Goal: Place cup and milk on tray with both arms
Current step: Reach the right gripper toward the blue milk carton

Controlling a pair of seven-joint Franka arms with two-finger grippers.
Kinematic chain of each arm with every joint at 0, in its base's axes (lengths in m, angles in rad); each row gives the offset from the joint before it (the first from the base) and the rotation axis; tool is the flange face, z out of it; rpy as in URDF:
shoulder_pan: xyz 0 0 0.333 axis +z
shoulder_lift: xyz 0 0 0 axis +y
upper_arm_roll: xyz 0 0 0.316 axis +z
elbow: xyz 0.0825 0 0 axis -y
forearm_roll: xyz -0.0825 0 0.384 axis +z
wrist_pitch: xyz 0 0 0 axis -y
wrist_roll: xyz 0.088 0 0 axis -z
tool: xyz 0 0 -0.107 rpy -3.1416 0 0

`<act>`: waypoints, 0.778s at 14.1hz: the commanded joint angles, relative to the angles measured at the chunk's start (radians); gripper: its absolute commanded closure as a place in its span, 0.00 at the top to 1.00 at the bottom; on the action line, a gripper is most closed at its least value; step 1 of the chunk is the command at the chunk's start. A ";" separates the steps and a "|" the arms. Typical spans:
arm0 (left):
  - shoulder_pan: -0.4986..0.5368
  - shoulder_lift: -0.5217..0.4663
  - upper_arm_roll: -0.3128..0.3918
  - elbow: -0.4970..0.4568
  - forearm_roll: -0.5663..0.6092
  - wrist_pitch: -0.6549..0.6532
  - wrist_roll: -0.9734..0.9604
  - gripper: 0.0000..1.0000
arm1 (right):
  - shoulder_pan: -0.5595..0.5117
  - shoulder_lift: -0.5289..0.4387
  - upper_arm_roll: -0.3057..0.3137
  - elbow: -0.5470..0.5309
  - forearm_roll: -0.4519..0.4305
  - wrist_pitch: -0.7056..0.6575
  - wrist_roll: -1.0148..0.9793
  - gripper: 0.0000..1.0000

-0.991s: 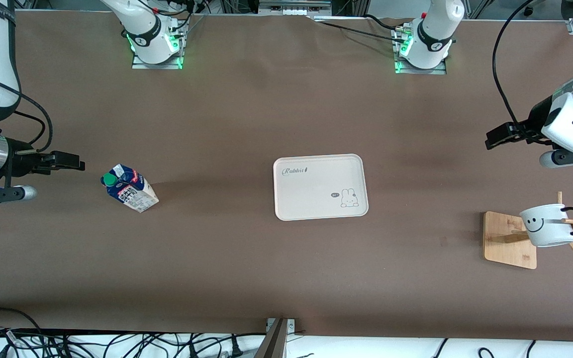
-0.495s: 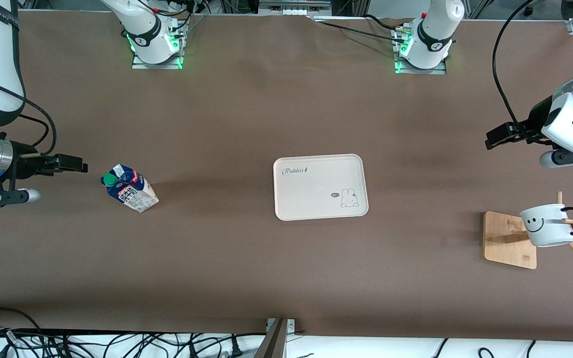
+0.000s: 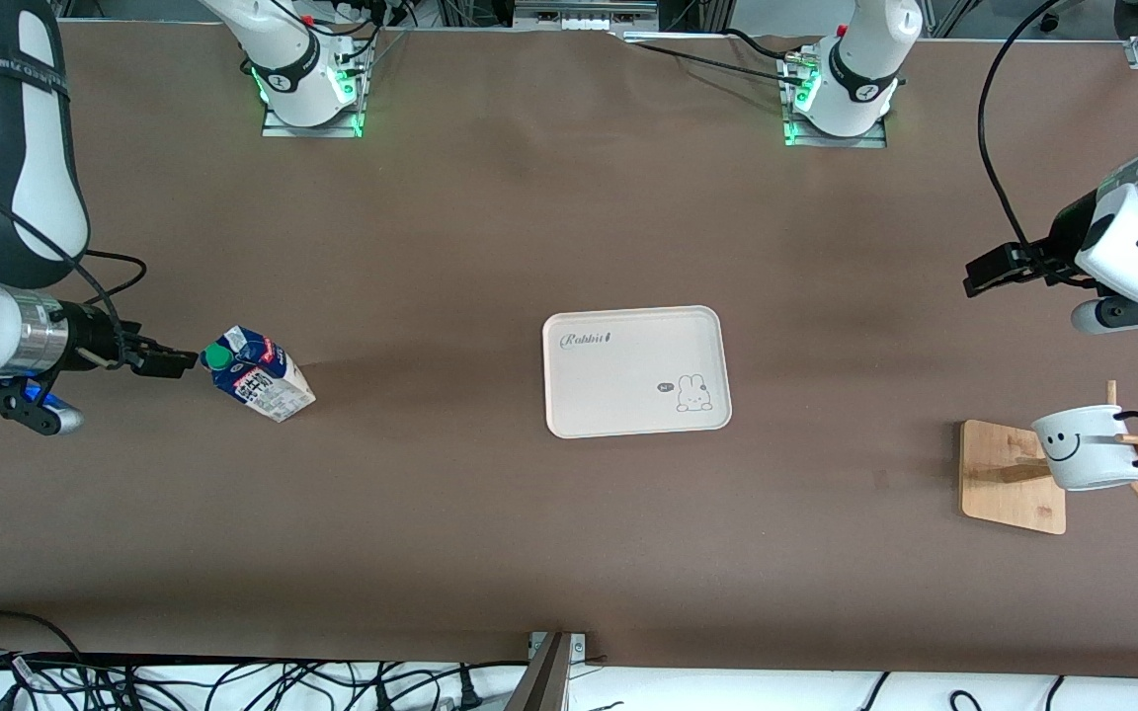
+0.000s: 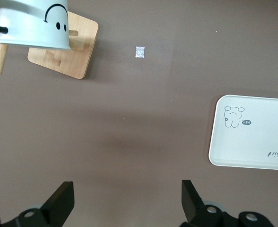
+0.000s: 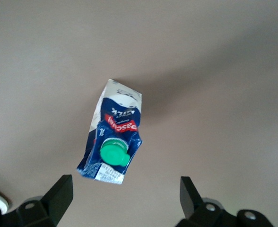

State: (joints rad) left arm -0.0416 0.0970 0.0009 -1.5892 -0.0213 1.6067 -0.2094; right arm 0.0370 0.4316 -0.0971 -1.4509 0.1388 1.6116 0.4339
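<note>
The milk (image 3: 258, 380), a small carton with a blue top and green cap, stands on the brown table toward the right arm's end. My right gripper (image 3: 174, 363) is open just beside its capped top; in the right wrist view the milk (image 5: 113, 142) lies ahead of the open right gripper (image 5: 125, 196), not between the fingers. The cream tray (image 3: 618, 385) lies mid-table, bare. The white smiley cup (image 3: 1088, 449) hangs on a wooden rack (image 3: 1009, 484) toward the left arm's end. My left gripper (image 3: 984, 272) waits open over bare table; its wrist view shows the cup (image 4: 32, 23), the tray (image 4: 252, 137) and the open left gripper (image 4: 127, 201).
The rack's wooden base (image 4: 63, 52) and pegs stand under and around the cup. A small pale speck (image 4: 140, 51) lies on the table near the rack. Cables run along the table edge nearest the front camera. The arm bases stand at the farthest edge.
My right gripper has swung in toward the milk and now sits right beside its cap. The left arm, cup, tray and milk have not moved.
</note>
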 commanded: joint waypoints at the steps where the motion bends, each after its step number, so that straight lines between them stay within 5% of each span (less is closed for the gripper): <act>1: 0.000 -0.006 0.002 0.008 0.003 -0.001 -0.005 1.00 | -0.019 0.002 0.000 -0.008 0.025 -0.001 0.144 1.00; 11: 0.002 0.000 0.005 0.008 0.003 -0.001 -0.005 1.00 | 0.030 0.071 0.004 -0.011 0.032 0.079 0.238 1.00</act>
State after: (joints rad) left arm -0.0396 0.0976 0.0034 -1.5893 -0.0213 1.6067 -0.2095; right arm 0.0591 0.4913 -0.0927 -1.4543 0.1543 1.6624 0.6577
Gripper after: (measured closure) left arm 0.000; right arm 0.000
